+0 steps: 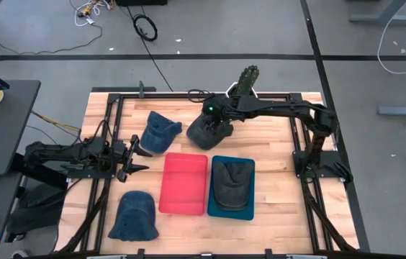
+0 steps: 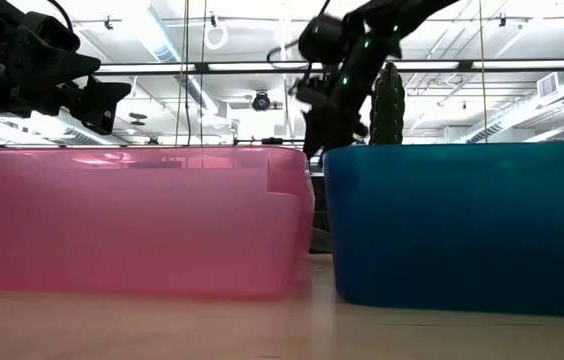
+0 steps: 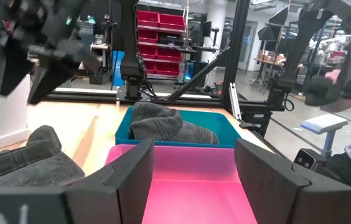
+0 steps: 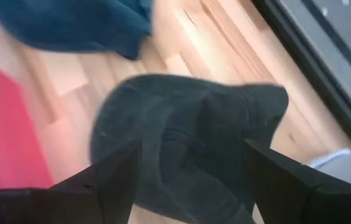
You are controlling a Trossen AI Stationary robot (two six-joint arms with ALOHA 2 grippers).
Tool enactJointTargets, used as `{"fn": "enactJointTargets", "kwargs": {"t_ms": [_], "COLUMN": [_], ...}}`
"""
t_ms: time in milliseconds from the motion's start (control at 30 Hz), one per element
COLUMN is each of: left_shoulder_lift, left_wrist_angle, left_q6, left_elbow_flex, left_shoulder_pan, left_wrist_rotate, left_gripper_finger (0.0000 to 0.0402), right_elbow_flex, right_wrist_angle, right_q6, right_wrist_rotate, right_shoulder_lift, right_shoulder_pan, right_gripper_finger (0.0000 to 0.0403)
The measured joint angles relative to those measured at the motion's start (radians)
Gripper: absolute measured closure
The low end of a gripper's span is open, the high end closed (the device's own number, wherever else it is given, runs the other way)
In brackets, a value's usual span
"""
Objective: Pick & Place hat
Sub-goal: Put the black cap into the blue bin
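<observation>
1. Right tool [image 4: 188, 177] spread wide, hovering right over a dark grey hat [image 1: 208, 132] on the table [image 1: 275, 165], not pinching it.
2. Left tool [image 3: 191, 168] spread too, parked at the table's left side, facing the pink bin [image 1: 183, 183].
3. Another grey hat [image 1: 232, 181] sitting in the blue bin [image 1: 232, 211].
4. Two blue hats [image 1: 161, 132] loose on the wood.

Red bin [image 1: 183, 183] empty, blue bin [image 1: 232, 208] apparently occupied
</observation>
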Motion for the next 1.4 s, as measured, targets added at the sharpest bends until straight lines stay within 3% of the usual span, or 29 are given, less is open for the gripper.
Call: {"fn": "enactJointTargets", "kwargs": {"t_ms": [833,1300,1400], "left_shoulder_lift": [0.000,0.000,0.000], "left_wrist_angle": [-0.001,-0.001,-0.001], "left_q6": [0.000,0.000,0.000], "left_elbow_flex": [0.000,0.000,0.000], "left_shoulder_pan": [0.000,0.000,0.000], "left_wrist_rotate": [0.000,0.000,0.000], "left_gripper_finger": [0.0174,0.0174,0.0174], "right_elbow_flex": [0.000,0.000,0.000], "right_wrist_angle": [0.066,0.094,0.095], "right_q6": [0.004,0.005,-0.011], "right_wrist_rotate": [-0.052,-0.132,-0.132], "right_shoulder_lift": [0.180,0.233,0.233], "right_shoulder_pan": [-0.040,-0.051,-0.050], "right_gripper_finger": [0.0128,0.0170,0.0200]}}
